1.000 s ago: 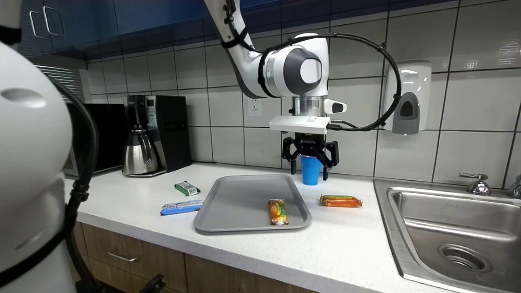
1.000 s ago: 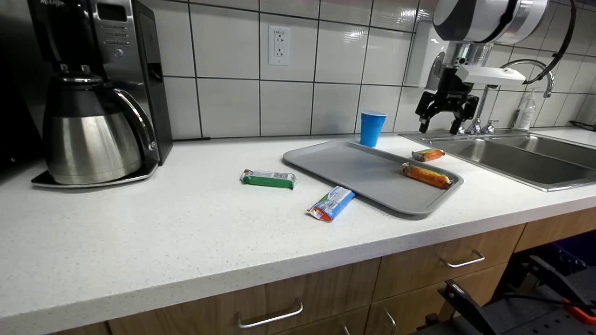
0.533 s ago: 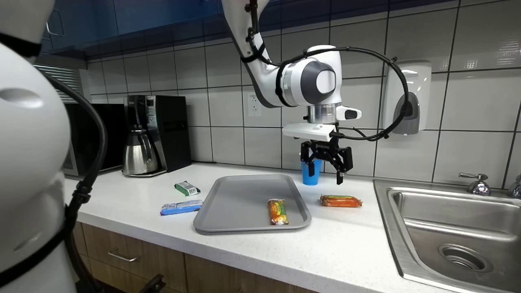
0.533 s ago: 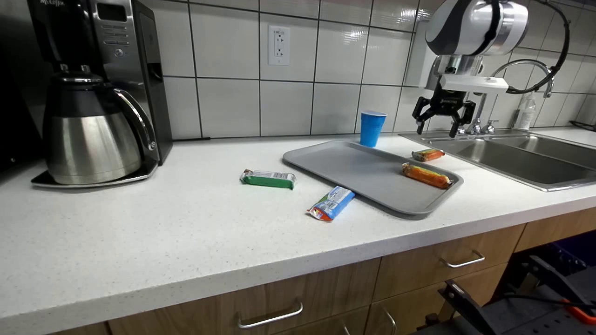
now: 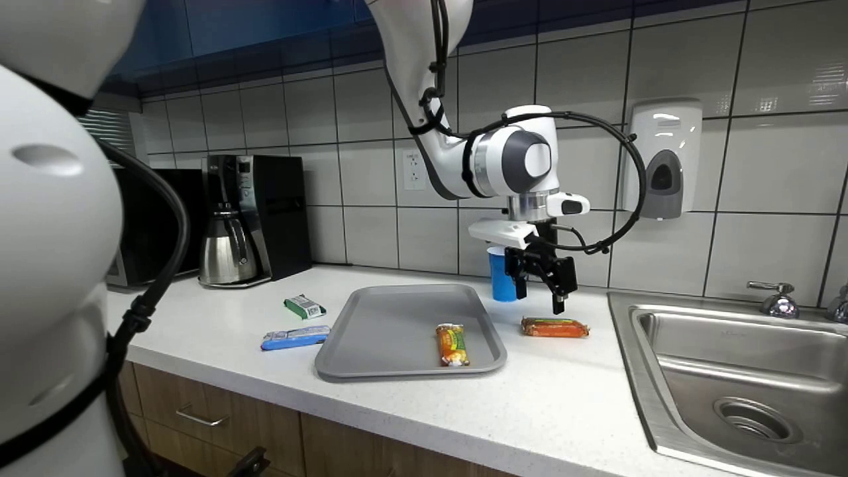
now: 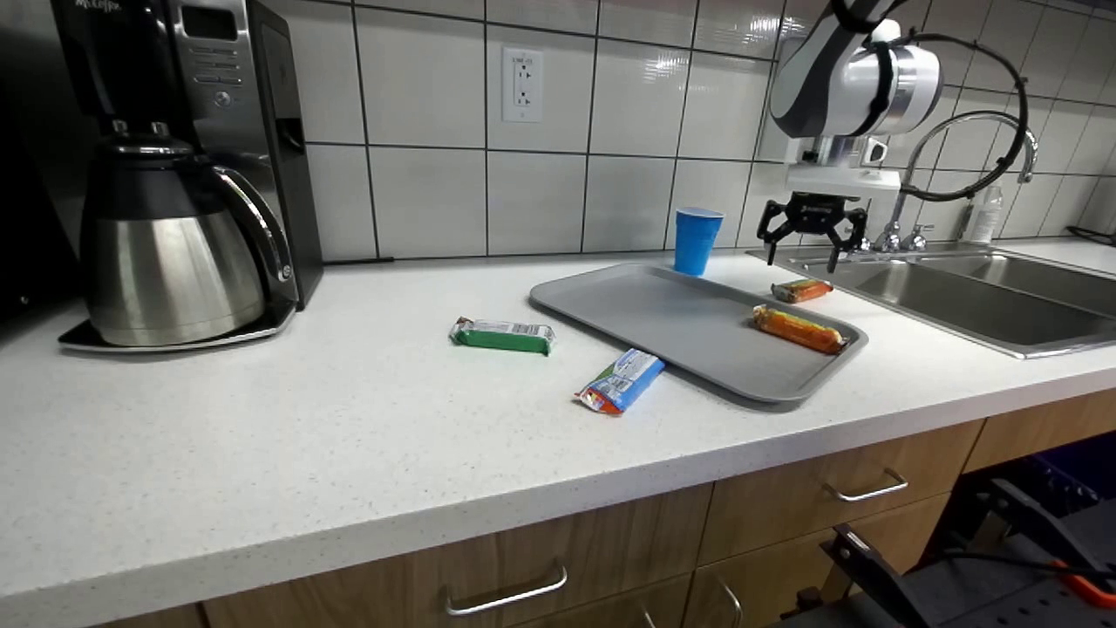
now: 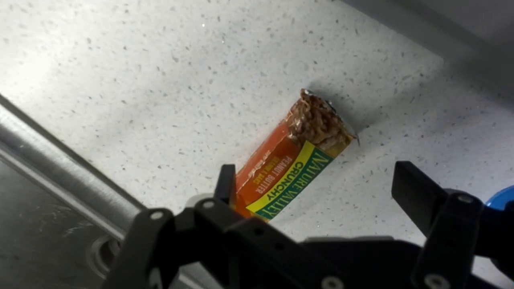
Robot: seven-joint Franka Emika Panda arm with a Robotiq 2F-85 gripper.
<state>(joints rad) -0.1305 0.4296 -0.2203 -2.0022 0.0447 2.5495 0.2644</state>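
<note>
My gripper (image 5: 540, 299) stands open above the counter with nothing between its fingers. Just below it lies an orange peanut butter granola bar (image 5: 555, 327), slanting across the wrist view. There, the left finger (image 7: 227, 182) covers part of the lower end of that bar (image 7: 277, 172). A blue cup (image 6: 697, 240) stands upright near the tiled wall, behind the gripper in an exterior view; only its edge shows in the wrist view. A second orange bar (image 5: 452, 344) lies on the grey tray (image 5: 391, 324).
A green-wrapped bar (image 6: 503, 336) and a blue-wrapped bar (image 6: 621, 381) lie on the counter beside the tray, the blue one by its edge. The metal sink (image 5: 636, 397) borders the loose orange bar's side. A coffee maker (image 5: 278, 212) stands against the wall.
The gripper has come down and away from the cup, to above the loose orange bar, and has turned somewhat. It stays open. The bars, cup and tray have not moved.
</note>
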